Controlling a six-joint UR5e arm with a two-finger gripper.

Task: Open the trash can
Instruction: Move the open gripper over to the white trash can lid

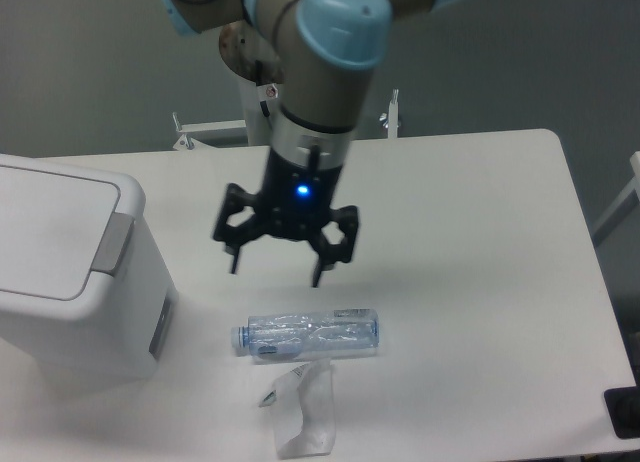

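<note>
The trash can (70, 272) is a large boxy white bin at the table's left edge. Its flat lid lies closed, and a grey push tab (113, 244) sits at the lid's right rim. My gripper (275, 270) hangs open above the table's middle, to the right of the can and well apart from it. Nothing is between its fingers. A blue light glows on its body.
A clear plastic bottle (308, 334) lies on its side just below the gripper. A crumpled clear wrapper (303, 407) lies near the front edge. The arm's base column (272, 82) stands at the back of the white table (480, 282).
</note>
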